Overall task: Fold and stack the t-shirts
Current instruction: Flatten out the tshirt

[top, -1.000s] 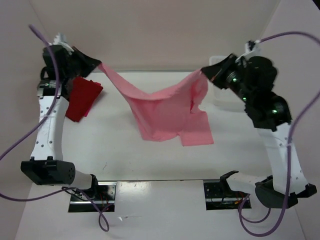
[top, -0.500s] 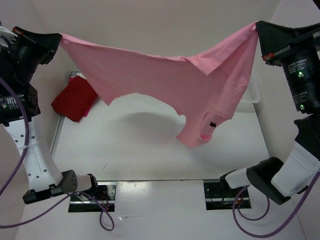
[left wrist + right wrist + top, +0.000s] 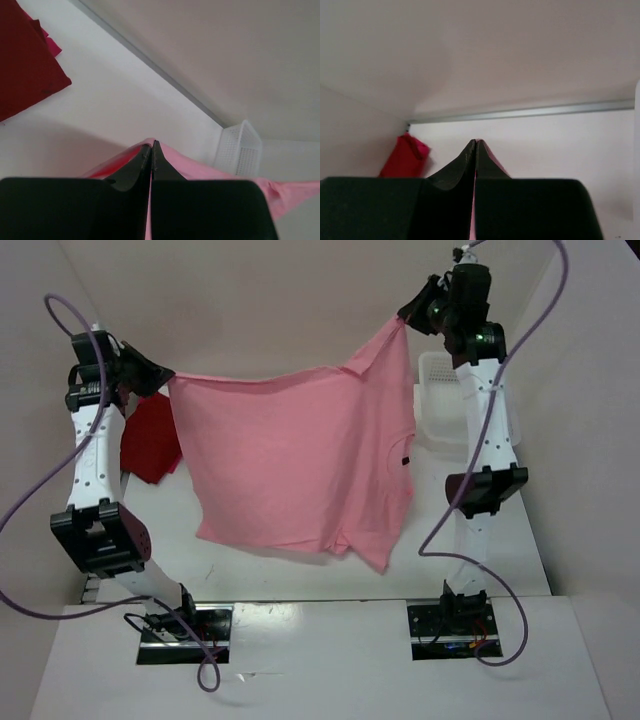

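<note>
The light pink t-shirt (image 3: 295, 465) hangs spread in the air between my two raised grippers, its lower hem near the table's front. My left gripper (image 3: 160, 377) is shut on its upper left corner; in the left wrist view the gripper (image 3: 151, 145) pinches pink cloth (image 3: 200, 167). My right gripper (image 3: 405, 318) is shut on the upper right corner, higher up; in the right wrist view the gripper (image 3: 475, 142) pinches a pink edge. A folded dark crimson shirt (image 3: 150, 438) lies at the far left, with a magenta-red edge (image 3: 50, 46) showing under it.
A white mesh basket (image 3: 440, 405) stands at the back right, behind the right arm. It also shows in the left wrist view (image 3: 239, 149). The white table (image 3: 401, 527) has walls at the back and sides.
Both arms have swung in and back from the wide spread. The pink shirt now hangs as a flat sheet, its lower edge lower, near the table's front.
</note>
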